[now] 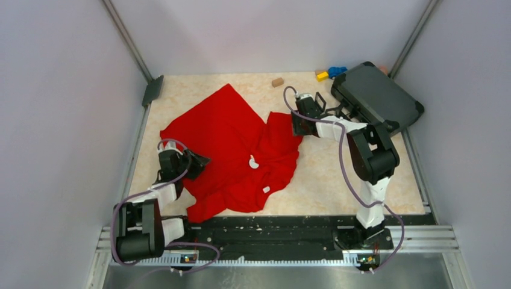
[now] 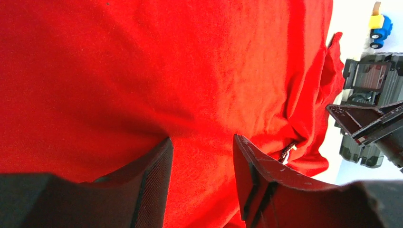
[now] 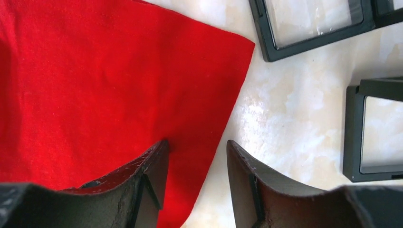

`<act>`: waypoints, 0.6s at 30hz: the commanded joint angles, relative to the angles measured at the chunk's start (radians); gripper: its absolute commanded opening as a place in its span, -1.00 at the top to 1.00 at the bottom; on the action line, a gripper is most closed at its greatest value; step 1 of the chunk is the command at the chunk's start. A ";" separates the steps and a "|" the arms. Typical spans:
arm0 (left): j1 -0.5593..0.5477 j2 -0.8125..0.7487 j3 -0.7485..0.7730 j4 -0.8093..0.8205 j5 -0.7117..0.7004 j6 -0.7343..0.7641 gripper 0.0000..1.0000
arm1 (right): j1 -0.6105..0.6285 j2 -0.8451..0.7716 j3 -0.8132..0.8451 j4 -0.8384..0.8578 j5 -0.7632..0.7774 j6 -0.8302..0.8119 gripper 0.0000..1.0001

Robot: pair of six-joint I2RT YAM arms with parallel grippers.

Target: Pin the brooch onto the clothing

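The clothing point(image 1: 226, 135) is a bright red garment spread in the middle of the table, and it fills the left wrist view point(image 2: 142, 71). A small white curved piece point(image 1: 253, 161) lies near its middle; I cannot tell whether it is the brooch. A smaller white tag point(image 1: 266, 189) sits nearer the front. My left gripper point(image 1: 194, 162) is at the garment's left edge, its jaws point(image 2: 201, 138) open over red cloth. My right gripper point(image 1: 297, 124) is at the right sleeve. In the right wrist view it point(image 3: 196, 141) is open and straddles the sleeve's edge point(image 3: 223, 123).
A black case point(image 1: 376, 96) leans at the back right, close behind the right arm. Yellow and blue toys point(image 1: 330, 73) and a brown block point(image 1: 277, 82) lie along the back wall. Black frames point(image 3: 309, 23) point(image 3: 375, 130) rest on the marble top beside the sleeve.
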 commanded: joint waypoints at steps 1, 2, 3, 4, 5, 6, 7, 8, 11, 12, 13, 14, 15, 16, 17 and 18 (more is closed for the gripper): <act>0.033 0.021 -0.020 0.069 0.040 -0.008 -0.06 | -0.012 0.040 0.039 -0.019 0.039 -0.003 0.04; 0.044 0.018 -0.025 0.071 0.040 -0.007 -0.05 | -0.013 0.048 0.045 -0.022 0.043 -0.005 0.08; 0.054 0.014 -0.032 0.072 0.040 -0.007 -0.05 | -0.015 0.056 0.053 -0.026 0.044 -0.005 0.14; 0.065 0.006 -0.038 0.072 0.036 -0.007 -0.04 | -0.016 0.062 0.058 -0.031 0.043 -0.006 0.23; 0.077 -0.003 -0.046 0.071 0.033 -0.008 -0.03 | -0.017 0.069 0.064 -0.035 0.043 -0.006 0.36; 0.088 -0.014 -0.052 0.069 0.029 -0.006 -0.03 | -0.019 0.072 0.065 -0.039 0.044 -0.005 0.49; 0.103 -0.025 -0.058 0.064 0.026 -0.005 -0.02 | -0.022 0.074 0.067 -0.040 0.047 -0.005 0.61; 0.114 -0.033 -0.063 0.056 0.022 -0.001 -0.03 | -0.024 0.076 0.069 -0.044 0.053 -0.002 0.71; 0.143 -0.053 -0.070 0.034 0.016 0.013 -0.01 | -0.035 0.073 0.072 -0.057 0.082 -0.001 0.94; 0.153 -0.054 -0.072 0.030 0.016 0.016 -0.01 | -0.041 0.070 0.073 -0.061 0.090 -0.001 0.99; 0.162 -0.054 -0.074 0.027 0.019 0.016 0.00 | -0.046 0.068 0.072 -0.063 0.096 0.000 1.00; 0.172 -0.052 -0.078 0.026 0.025 0.016 0.01 | -0.051 0.064 0.072 -0.066 0.101 0.000 1.00; 0.182 -0.051 -0.082 0.027 0.028 0.017 0.02 | -0.057 0.063 0.071 -0.066 0.105 0.001 1.00; 0.191 -0.048 -0.084 0.026 0.033 0.014 0.02 | -0.063 0.062 0.070 -0.068 0.111 0.001 1.00; 0.201 -0.047 -0.086 0.027 0.037 0.013 0.03 | -0.068 0.060 0.069 -0.070 0.115 0.002 1.00; 0.210 -0.045 -0.087 0.024 0.041 0.010 0.03 | -0.074 0.058 0.068 -0.070 0.118 0.002 1.00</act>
